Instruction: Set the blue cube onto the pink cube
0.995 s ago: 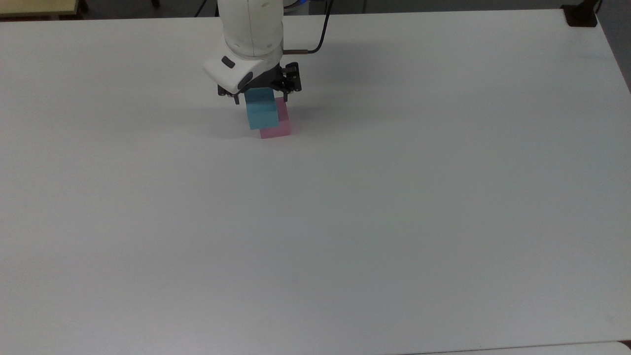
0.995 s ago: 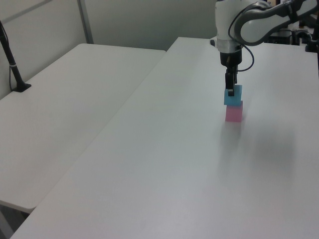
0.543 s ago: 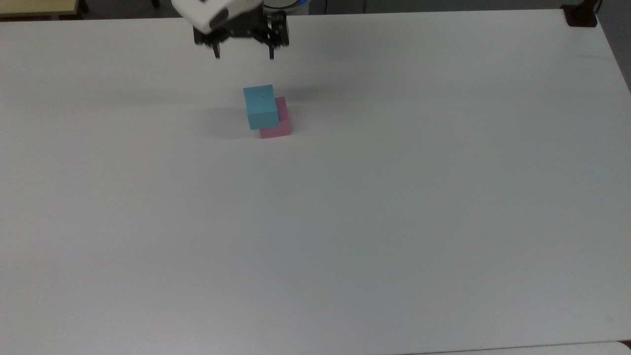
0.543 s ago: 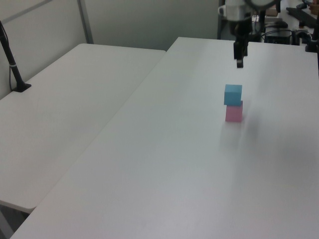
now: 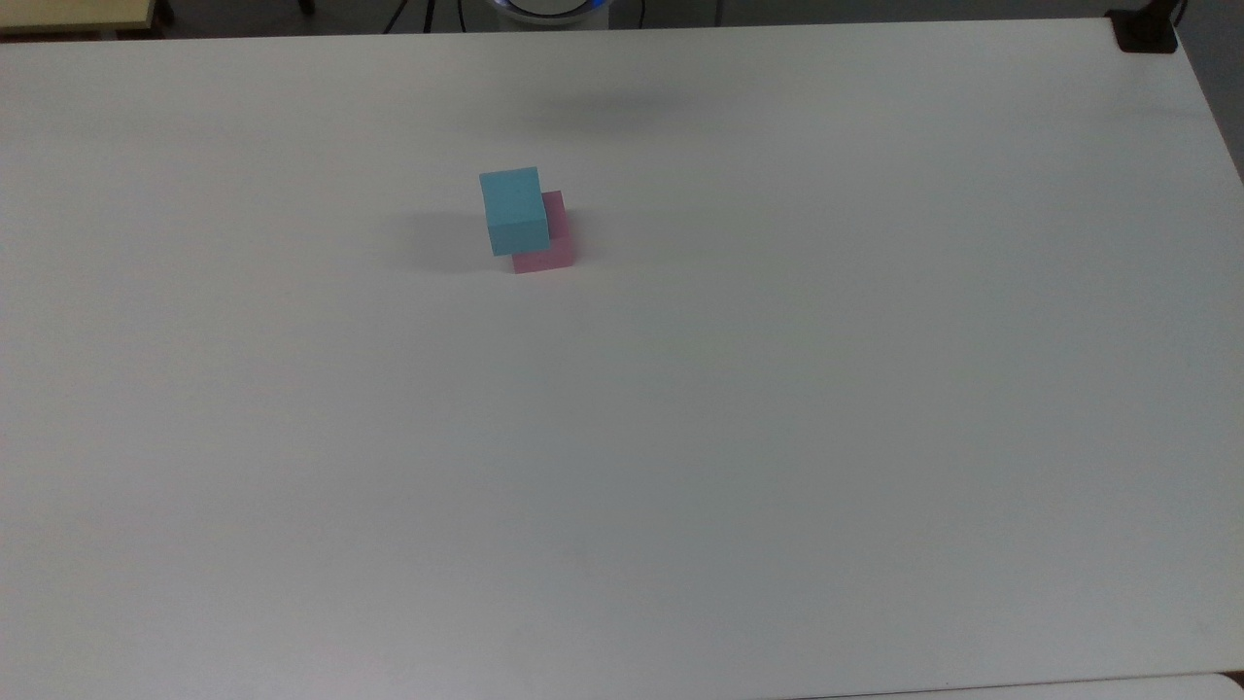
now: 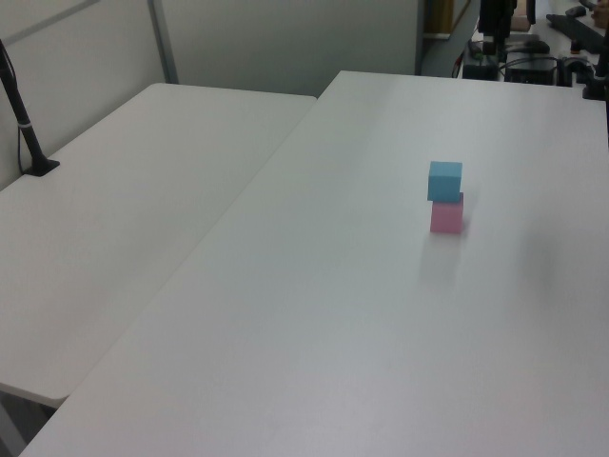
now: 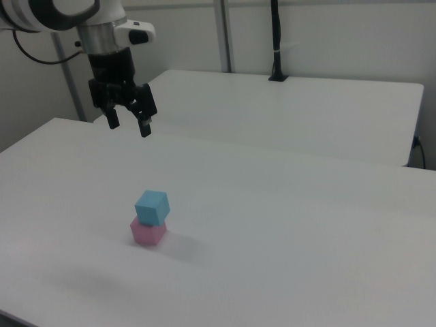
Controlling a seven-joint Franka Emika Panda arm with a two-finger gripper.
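Note:
The blue cube point(image 5: 513, 210) point(image 6: 444, 180) point(image 7: 152, 206) rests on top of the pink cube point(image 5: 550, 251) point(image 6: 446, 217) point(image 7: 148, 232), turned a little and overhanging one side. The stack stands on the white table point(image 5: 680, 437). In the right view my gripper point(image 7: 129, 122) hangs high above the table, up and to the right view's left of the stack, open with nothing between its fingers.
A second white table point(image 6: 114, 219) adjoins the first on the left view's left. A black post point(image 6: 24, 124) stands on its outer edge, seen too as a black post point(image 7: 276, 41) in the right view. A dark clamp point(image 5: 1145, 31) sits at the top view's upper right corner.
My gripper rose up and away from the stack, leaving the top view. The blue cube stayed on the pink cube.

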